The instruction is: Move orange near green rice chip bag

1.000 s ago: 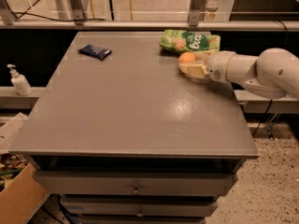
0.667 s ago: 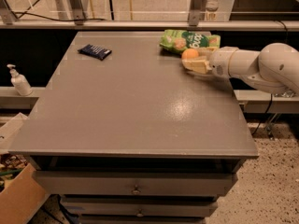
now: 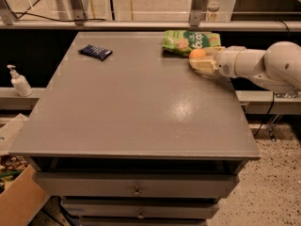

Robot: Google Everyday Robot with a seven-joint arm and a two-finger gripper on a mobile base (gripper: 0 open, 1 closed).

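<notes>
Starting at the left, there's a pump bottle (image 3: 19,81) on a ledge off the table, and a small dark blue packet (image 3: 95,52) at the far left corner of the grey table (image 3: 136,117). Both are well away from the action, so ignore them. Over at the far right corner lies the green rice chip bag (image 3: 190,41), flat with the label up. The orange (image 3: 197,53) is just in front of the bag's right half, almost touching its near edge, and the gripper (image 3: 198,60) looks to be pinching it, with one pale finger showing under and in front of the fruit. The arm (image 3: 263,65) reaches in from the right side. I'd say this is basically the set-down step. Bring it low enough that the orange sits on the tabletop before letting go, because it's round and will roll. Release gently and pull back to the right rather than forward, so the fingers don't nudge the fruit or crumple the bag. Also mind the right table edge.
</notes>
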